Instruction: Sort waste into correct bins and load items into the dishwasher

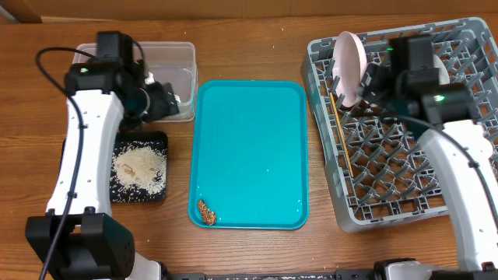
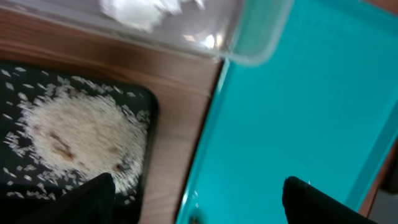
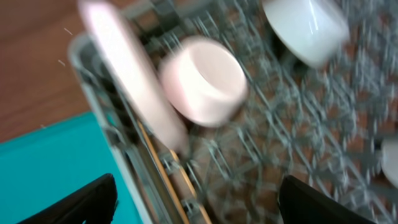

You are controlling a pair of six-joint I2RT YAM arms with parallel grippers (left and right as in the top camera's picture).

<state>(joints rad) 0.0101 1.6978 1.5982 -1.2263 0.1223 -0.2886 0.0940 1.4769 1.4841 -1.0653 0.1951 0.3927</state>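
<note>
The grey dishwasher rack (image 1: 436,206) at the right holds a pale pink plate (image 1: 349,64) on edge, and a pair of chopsticks (image 1: 341,134) lies along its left side. My right gripper (image 1: 364,87) hovers open over the rack beside the plate. The right wrist view shows the plate (image 3: 130,81), a white cup (image 3: 205,81) on its side, a bowl (image 3: 305,28) and the chopsticks (image 3: 166,180) below my empty right gripper (image 3: 196,202). My left gripper (image 2: 199,202) is open and empty. It hangs between the black tray (image 2: 15,74) of rice (image 2: 81,134) and the teal tray.
A clear tub (image 1: 183,53) at the back left holds a white napkin (image 2: 140,12). The teal tray (image 1: 249,124) in the middle carries a small brown lump (image 1: 206,211) at its near left corner. Bare wooden table surrounds these.
</note>
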